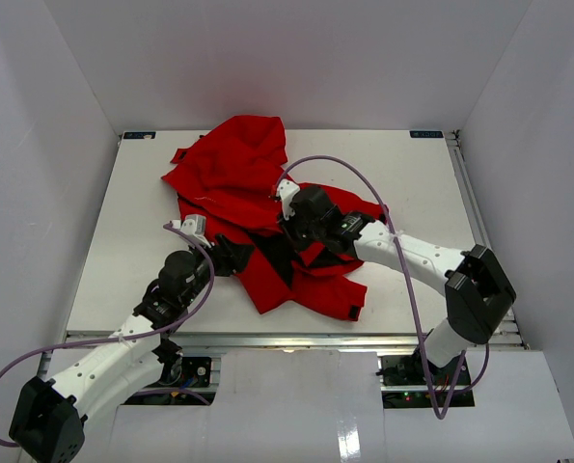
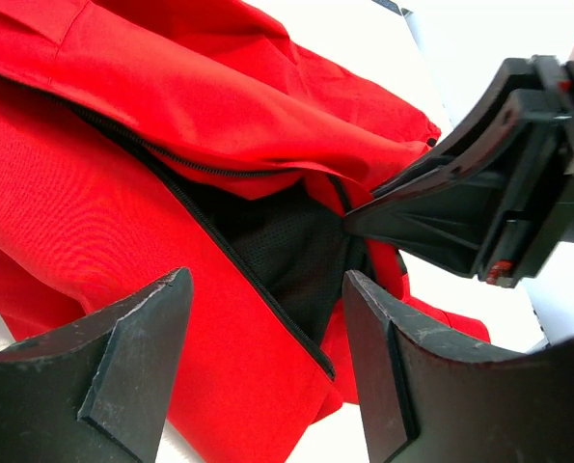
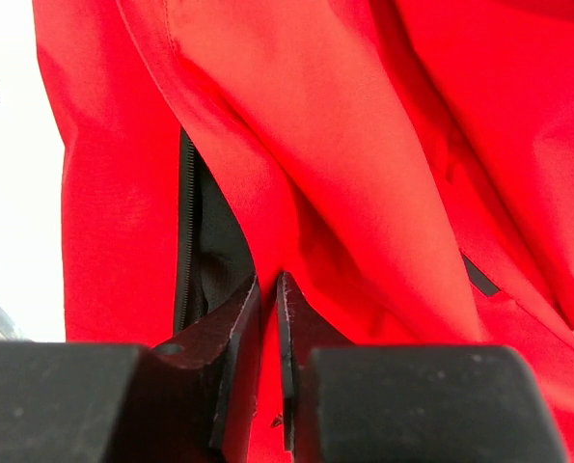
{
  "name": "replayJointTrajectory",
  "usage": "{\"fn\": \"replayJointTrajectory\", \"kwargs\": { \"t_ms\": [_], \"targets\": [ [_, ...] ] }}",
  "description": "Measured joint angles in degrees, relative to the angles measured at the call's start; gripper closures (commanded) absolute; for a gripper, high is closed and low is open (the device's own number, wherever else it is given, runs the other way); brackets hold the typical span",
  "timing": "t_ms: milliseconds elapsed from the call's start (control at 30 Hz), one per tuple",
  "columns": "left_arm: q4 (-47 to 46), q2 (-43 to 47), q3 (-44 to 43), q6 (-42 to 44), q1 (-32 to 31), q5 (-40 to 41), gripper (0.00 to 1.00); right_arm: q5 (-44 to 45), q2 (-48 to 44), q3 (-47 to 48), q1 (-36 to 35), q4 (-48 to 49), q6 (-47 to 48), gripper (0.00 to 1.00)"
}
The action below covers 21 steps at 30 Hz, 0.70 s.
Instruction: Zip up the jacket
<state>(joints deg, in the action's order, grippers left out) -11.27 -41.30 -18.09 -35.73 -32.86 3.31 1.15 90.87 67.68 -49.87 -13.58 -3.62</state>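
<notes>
The red jacket (image 1: pixel 231 178) lies crumpled in the middle of the table, its front open so the black lining (image 1: pixel 276 253) shows. My right gripper (image 1: pixel 288 238) is shut on a fold of the red front panel (image 3: pixel 296 174) and holds it up; the dark zipper (image 3: pixel 185 227) runs just left of its fingers. My left gripper (image 1: pixel 234 258) is open at the jacket's left lower flap. In the left wrist view its fingers (image 2: pixel 123 357) straddle the red flap's bottom corner (image 2: pixel 267 386) and zipper edge (image 2: pixel 258 280), not touching. The right gripper (image 2: pixel 479 207) shows there too.
The table's bare white surface (image 1: pixel 132 231) extends left and right of the jacket. White walls enclose the table on three sides. A purple cable (image 1: pixel 364 188) arcs over the right arm. The jacket's cuff (image 1: pixel 354 311) lies near the front edge.
</notes>
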Motion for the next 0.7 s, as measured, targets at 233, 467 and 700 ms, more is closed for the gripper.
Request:
{"fn": "replayJointTrajectory", "kwargs": {
  "t_ms": [233, 467, 700],
  "targets": [
    [0.0, 0.0, 0.0, 0.2, 0.0, -0.4, 0.26, -0.1, 2.3, 0.0, 0.0, 0.1, 0.2, 0.81],
    [0.0, 0.0, 0.0, 0.3, 0.0, -0.6, 0.26, -0.8, 2.5, 0.0, 0.0, 0.4, 0.5, 0.67],
    [0.0, 0.0, 0.0, 0.3, 0.0, -0.8, 0.26, -1.4, 3.9, 0.0, 0.2, 1.1, 0.7, 0.8]
  ]
}}
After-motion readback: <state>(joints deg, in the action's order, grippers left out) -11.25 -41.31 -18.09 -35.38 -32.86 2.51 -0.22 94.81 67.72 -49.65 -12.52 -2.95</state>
